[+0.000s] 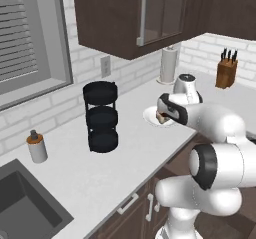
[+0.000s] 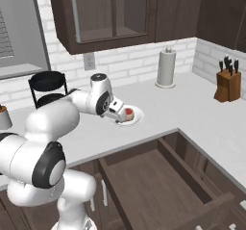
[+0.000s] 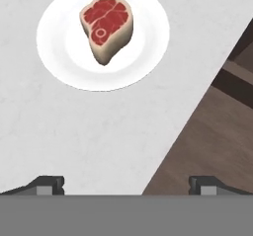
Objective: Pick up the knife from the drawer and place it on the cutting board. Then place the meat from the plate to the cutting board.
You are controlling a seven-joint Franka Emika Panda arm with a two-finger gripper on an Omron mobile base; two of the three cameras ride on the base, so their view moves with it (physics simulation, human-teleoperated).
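Observation:
The meat (image 3: 106, 27), red-pink with a pale tan edge, lies on the small white plate (image 3: 59, 47) on the counter. My gripper (image 3: 127, 184) hovers above the counter just short of the plate, open, with nothing between its widely spread fingertips (image 3: 49, 183). From the right base camera the gripper (image 2: 119, 117) sits at the plate's (image 2: 138, 114) near-left rim, next to the meat (image 2: 129, 112). The drawer (image 2: 158, 176) is pulled out below the counter edge, and the part of its floor that shows is bare. The knife and the cutting board are out of view.
A tan knife block (image 2: 228, 84) stands at the far right and a paper towel roll (image 2: 166, 68) by the back wall. A black tiered rack (image 1: 101, 117) stands left of the plate. A sink (image 1: 25, 203) and a small bottle (image 1: 36, 146) lie further left. Upper cabinets (image 2: 115, 12) hang overhead.

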